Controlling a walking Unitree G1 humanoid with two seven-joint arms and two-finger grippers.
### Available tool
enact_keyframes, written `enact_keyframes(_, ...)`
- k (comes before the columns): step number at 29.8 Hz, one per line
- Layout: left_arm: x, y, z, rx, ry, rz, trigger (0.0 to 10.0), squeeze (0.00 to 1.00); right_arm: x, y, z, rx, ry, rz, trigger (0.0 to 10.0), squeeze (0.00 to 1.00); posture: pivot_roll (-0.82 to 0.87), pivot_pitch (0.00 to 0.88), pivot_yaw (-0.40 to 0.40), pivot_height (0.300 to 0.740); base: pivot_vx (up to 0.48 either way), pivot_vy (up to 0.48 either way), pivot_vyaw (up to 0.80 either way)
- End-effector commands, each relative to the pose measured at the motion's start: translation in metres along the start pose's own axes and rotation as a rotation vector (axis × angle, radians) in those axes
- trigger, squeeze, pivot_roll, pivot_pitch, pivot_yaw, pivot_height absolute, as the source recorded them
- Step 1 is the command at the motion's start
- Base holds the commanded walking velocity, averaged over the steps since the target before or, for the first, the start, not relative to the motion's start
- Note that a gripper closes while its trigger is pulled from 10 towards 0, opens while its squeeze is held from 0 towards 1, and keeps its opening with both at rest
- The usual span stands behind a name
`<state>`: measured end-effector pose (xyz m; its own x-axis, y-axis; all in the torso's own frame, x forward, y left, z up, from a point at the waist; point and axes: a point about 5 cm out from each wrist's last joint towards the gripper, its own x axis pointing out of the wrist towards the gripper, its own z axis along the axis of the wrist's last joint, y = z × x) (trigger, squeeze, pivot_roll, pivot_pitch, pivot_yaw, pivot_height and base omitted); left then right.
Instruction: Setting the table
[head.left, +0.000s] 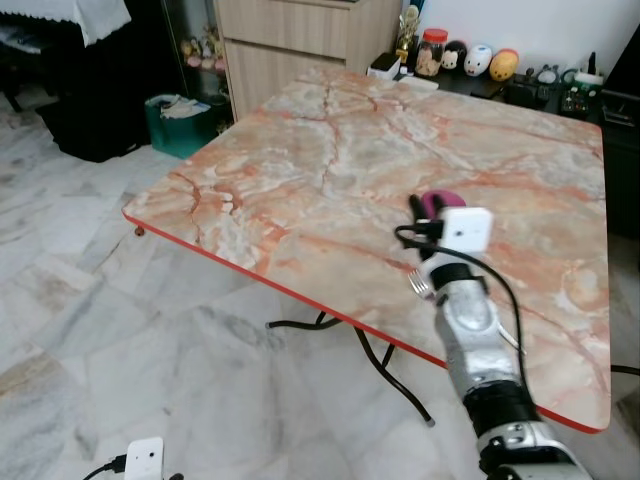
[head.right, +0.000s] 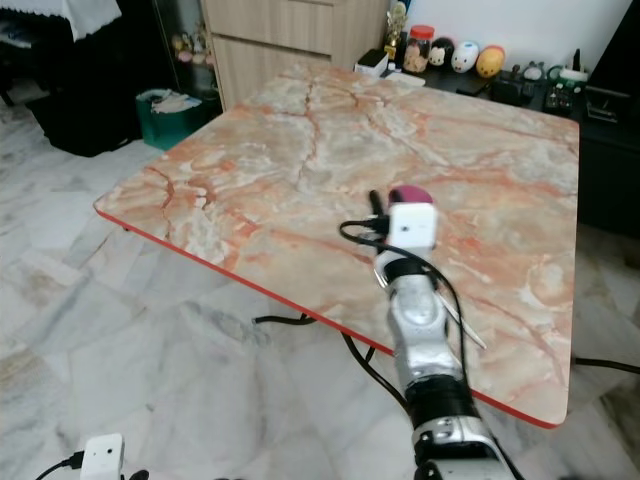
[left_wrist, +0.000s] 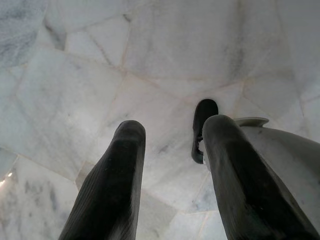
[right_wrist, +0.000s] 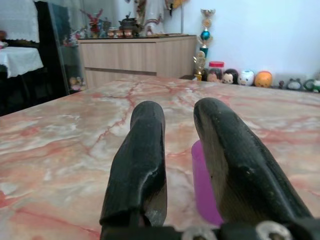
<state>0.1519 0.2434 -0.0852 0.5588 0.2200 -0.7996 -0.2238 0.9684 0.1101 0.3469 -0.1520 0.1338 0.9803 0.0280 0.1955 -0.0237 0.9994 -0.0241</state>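
Note:
My right gripper (head.left: 424, 206) reaches out low over the pink marble table (head.left: 330, 170), close to its near edge. A small purple cup (right_wrist: 202, 185) stands on the table below the fingertips, showing in the gap beside one finger (right_wrist: 235, 165). The fingers are slightly apart, and I see no grip on the cup. A metal fork (head.left: 420, 285) lies on the table under my right forearm, its tines pointing away from the near edge. My left gripper (left_wrist: 172, 130) hangs open over the marble floor at my side, holding nothing.
A wooden cabinet (head.left: 300, 40) stands behind the table, and a green bin (head.left: 180, 120) sits on the floor to the left. A dark shelf with jars and figurines (head.left: 480, 60) runs along the back right. Black table legs (head.left: 380, 365) show below the near edge.

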Motion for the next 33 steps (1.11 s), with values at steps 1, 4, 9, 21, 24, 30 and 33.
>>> enact_keyframes(1, -0.001, 0.001, -0.004, 0.014, 0.019, -0.004, 10.0, 0.0, -0.002, -0.004, -0.002, 0.003, 0.012, -0.025, 10.0, 0.0, 0.04, 0.0, -0.041, 0.74, 0.0, 0.0, 0.0)
enact_keyframes(4, -0.001, 0.001, -0.004, 0.016, 0.02, -0.004, 10.0, 0.0, -0.004, -0.011, -0.005, -0.031, 0.048, -0.048, 10.0, 0.0, 0.04, 0.0, -0.042, 0.74, 0.0, 0.0, 0.0)
enact_keyframes(9, -0.001, 0.001, -0.005, 0.028, 0.026, -0.006, 10.0, 0.0, -0.026, -0.04, -0.023, -0.193, 0.307, 0.062, 10.0, 0.0, 0.03, 0.0, -0.037, 0.74, 0.0, 0.0, 0.0)
enact_keyframes(21, -0.001, 0.002, -0.004, 0.052, 0.029, -0.015, 10.0, 0.0, -0.041, -0.073, -0.013, -0.205, 0.437, 0.194, 10.0, 0.0, 0.01, 0.0, -0.021, 0.74, 0.0, 0.0, 0.0)
enact_keyframes(24, -0.001, 0.002, -0.004, 0.052, 0.028, -0.015, 10.0, 0.0, -0.041, -0.073, -0.013, -0.213, 0.451, 0.209, 10.0, 0.0, 0.02, 0.0, -0.021, 0.74, 0.0, 0.0, 0.0)
enact_keyframes(30, -0.001, 0.002, -0.004, 0.049, 0.032, -0.016, 10.0, 0.0, -0.054, -0.068, -0.02, -0.223, 0.597, 0.35, 10.0, 1.0, 0.02, 0.0, -0.02, 0.74, 0.0, 0.0, 0.0)
enact_keyframes(33, -0.001, 0.002, -0.004, 0.049, 0.033, -0.017, 10.0, 0.0, -0.054, -0.07, -0.022, -0.226, 0.618, 0.325, 10.0, 1.0, 0.01, 0.0, -0.018, 0.74, 0.0, 0.0, 0.0)
